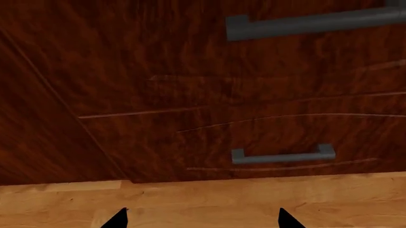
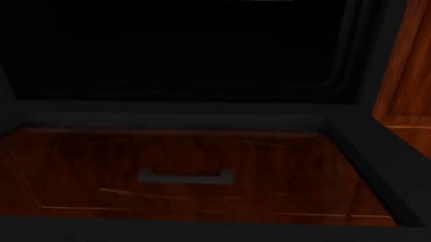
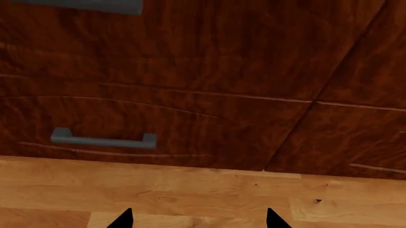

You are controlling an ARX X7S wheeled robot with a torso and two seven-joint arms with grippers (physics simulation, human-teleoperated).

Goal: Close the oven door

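While both arms hang low over the wooden floor (image 1: 203,199), the left gripper (image 1: 201,218) and right gripper (image 3: 198,218) spread open and empty. The oven door (image 2: 377,146) lies open ahead, untouched; next, I judge, one arm must reach under and lift it.

Much stays out of sight down here.
The left gripper (image 1: 201,217) and right gripper (image 3: 198,217) show only fingertips at six o'clock; the oven door (image 2: 377,151) runs off at six o'clock, its cavity too dark to read.
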